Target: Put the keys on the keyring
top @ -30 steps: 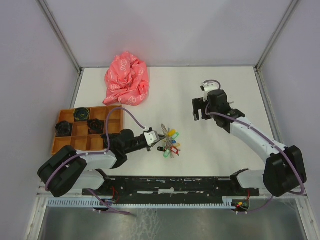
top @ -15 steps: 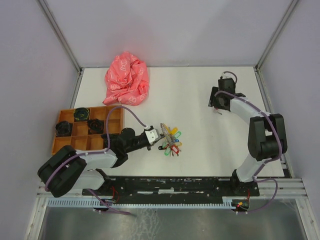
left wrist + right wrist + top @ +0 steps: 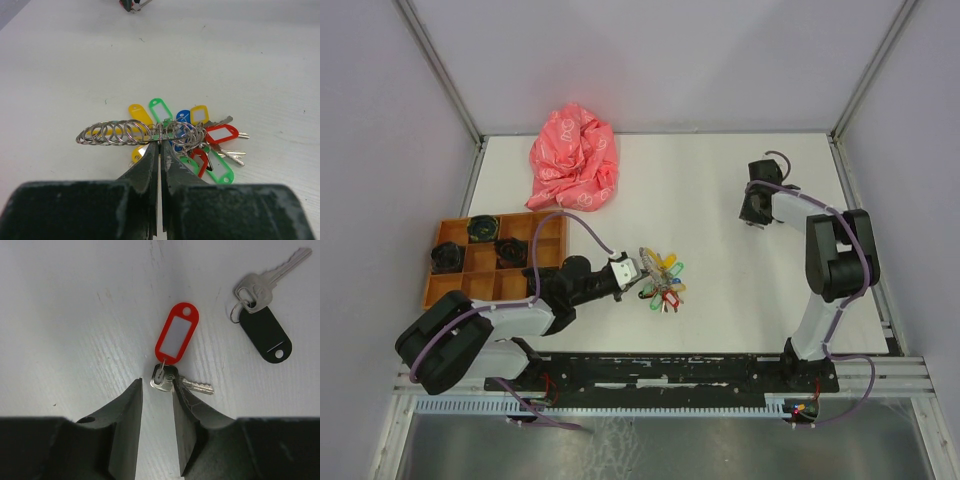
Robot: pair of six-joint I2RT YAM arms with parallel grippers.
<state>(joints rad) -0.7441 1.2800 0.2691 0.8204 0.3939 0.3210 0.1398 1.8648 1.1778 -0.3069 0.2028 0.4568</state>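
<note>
In the right wrist view two keys lie on the white table. One has a red tag (image 3: 176,337), and its silver head (image 3: 164,377) sits at my right gripper's (image 3: 156,385) tips, against the right finger, with a gap to the left finger. The other key (image 3: 260,285) has a black tag (image 3: 265,332) and lies apart at the upper right. My left gripper (image 3: 160,146) is shut on the keyring (image 3: 115,134), a bunch of wire rings with coloured tags (image 3: 220,134). From above, the bunch (image 3: 662,282) lies mid-table and the right gripper (image 3: 755,215) points down at the far right.
A crumpled pink cloth (image 3: 574,160) lies at the back left. An orange compartment tray (image 3: 548,222) with black parts (image 3: 448,257) stands at the left edge, beside the left arm. Grey walls close the table on three sides.
The right arm has swung right and folded back, bringing its gripper down over the red-tagged key, and its jaws have narrowed. The left gripper and keyring have not moved.
</note>
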